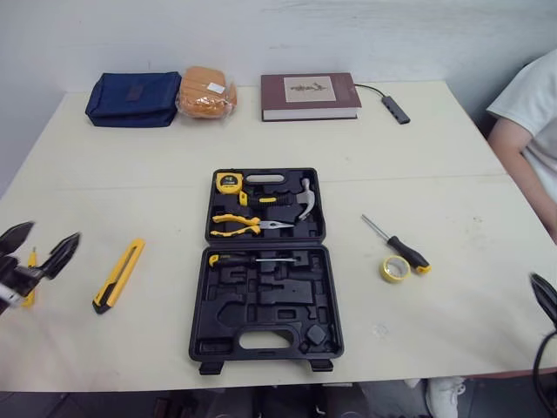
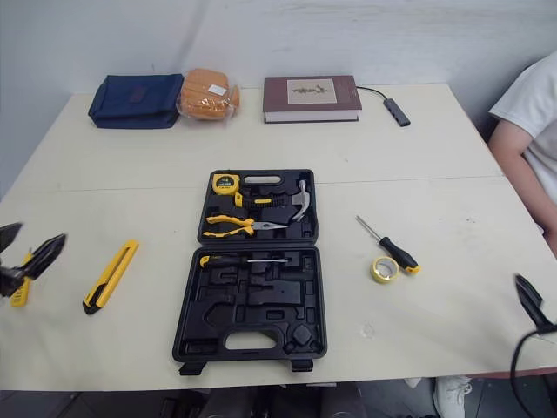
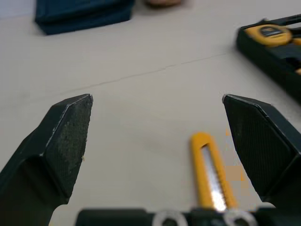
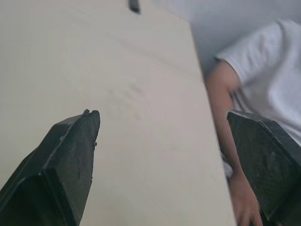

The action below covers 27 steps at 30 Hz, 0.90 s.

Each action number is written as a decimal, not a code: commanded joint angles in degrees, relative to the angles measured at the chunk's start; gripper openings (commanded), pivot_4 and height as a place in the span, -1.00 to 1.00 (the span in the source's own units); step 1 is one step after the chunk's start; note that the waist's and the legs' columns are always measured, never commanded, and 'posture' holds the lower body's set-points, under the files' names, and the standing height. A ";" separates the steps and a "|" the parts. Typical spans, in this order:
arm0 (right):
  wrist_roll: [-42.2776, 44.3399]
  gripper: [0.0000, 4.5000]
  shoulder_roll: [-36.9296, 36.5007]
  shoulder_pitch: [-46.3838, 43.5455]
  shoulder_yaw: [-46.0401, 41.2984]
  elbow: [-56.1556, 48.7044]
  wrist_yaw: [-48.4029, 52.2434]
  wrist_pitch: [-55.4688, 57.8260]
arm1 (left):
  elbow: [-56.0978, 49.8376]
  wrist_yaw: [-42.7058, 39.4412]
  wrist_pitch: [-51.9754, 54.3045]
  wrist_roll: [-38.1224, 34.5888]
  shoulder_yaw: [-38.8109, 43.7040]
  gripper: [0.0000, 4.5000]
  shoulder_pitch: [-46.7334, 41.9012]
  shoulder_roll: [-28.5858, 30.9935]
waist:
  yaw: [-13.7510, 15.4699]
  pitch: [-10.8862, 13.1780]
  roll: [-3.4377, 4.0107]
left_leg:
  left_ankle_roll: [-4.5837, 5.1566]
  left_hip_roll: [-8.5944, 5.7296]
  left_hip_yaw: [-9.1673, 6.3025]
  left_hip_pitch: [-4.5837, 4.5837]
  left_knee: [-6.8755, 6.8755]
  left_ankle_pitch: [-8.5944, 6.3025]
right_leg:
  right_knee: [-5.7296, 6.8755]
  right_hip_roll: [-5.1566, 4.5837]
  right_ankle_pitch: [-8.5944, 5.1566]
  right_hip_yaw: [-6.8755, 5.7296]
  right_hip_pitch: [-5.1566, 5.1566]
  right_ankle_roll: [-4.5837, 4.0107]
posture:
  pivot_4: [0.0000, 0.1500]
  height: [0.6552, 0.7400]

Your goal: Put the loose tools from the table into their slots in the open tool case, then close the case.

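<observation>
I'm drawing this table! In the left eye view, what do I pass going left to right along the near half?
Left pincer → knife → case → screwdriver

light: bright, even, diffuse | shadows: faint, soft beside tool case (image 1: 265, 300)
</observation>
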 commanded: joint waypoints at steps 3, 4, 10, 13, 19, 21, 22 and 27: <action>5.88 1.00 -6.23 0.08 4.67 -14.18 1.10 20.13 | -10.83 -6.74 4.75 -5.74 -9.61 0.98 -4.77 2.20 | 0.68 0.01 0.00 | 0.10 0.01 -0.02 -0.04 0.00 0.05 | 0.02 0.03 0.00 -0.05 0.01 -0.01 | 1.00 1.00; 6.08 1.00 -8.11 0.28 6.28 -16.03 2.47 23.45 | -15.12 -7.89 7.03 -8.02 -12.90 0.98 -6.02 2.43 | 0.87 0.01 -0.01 | 0.22 0.00 -0.03 -0.07 0.06 0.10 | 0.01 0.00 0.00 -0.06 0.01 -0.01 | 1.00 1.00; 3.90 1.00 -14.55 -2.80 11.49 -17.62 6.35 33.40 | -27.94 -8.90 16.92 -16.05 -25.16 0.98 -13.23 2.78 | 1.79 0.05 -0.06 | 0.40 -0.01 -0.05 -0.25 0.38 0.15 | -0.03 0.04 0.05 -0.06 0.03 0.08 | 1.00 1.00; 2.62 1.00 -15.86 -5.08 13.69 -17.02 7.32 36.49 | -30.03 -8.94 18.88 -17.61 -28.12 0.98 -14.78 2.31 | 1.66 0.06 -0.01 | 0.43 0.00 -0.02 -0.24 0.44 0.23 | 0.01 0.15 0.05 -0.04 0.05 0.08 | 1.00 1.00; -0.90 1.00 -17.16 -10.91 19.64 -14.29 9.31 39.96 | -29.63 -9.88 18.70 -15.73 -33.13 0.98 -18.18 1.46 | 1.82 0.08 -0.03 | 0.35 0.22 -0.02 -0.31 0.67 0.27 | 0.02 0.58 0.06 0.02 0.06 0.07 | 1.00 1.00; -1.58 1.00 -16.50 -12.61 21.00 -13.80 9.70 40.24 | -29.77 -9.17 18.22 -14.80 -34.02 0.98 -18.68 0.89 | 1.83 0.09 -0.02 | 0.34 0.23 -0.02 -0.35 0.73 0.27 | 0.04 0.59 0.06 0.03 0.04 0.07 | 1.00 1.00; -2.00 1.00 -16.16 -13.41 22.01 -13.77 9.82 40.62 | -30.16 -8.89 18.23 -14.58 -34.37 0.98 -18.71 0.71 | 1.83 0.09 -0.02 | 0.34 0.24 -0.03 -0.37 0.74 0.27 | 0.03 0.59 0.06 0.03 0.04 0.07 | 1.00 1.00; -4.28 1.00 -15.25 -15.49 23.94 -12.72 9.39 40.62 | -31.47 -8.28 18.74 -14.77 -34.58 0.98 -18.03 0.22 | 1.98 0.09 -0.02 | 0.34 0.28 -0.17 -0.69 0.94 0.27 | 0.24 0.64 0.06 -0.07 -0.11 0.06 | 1.00 1.00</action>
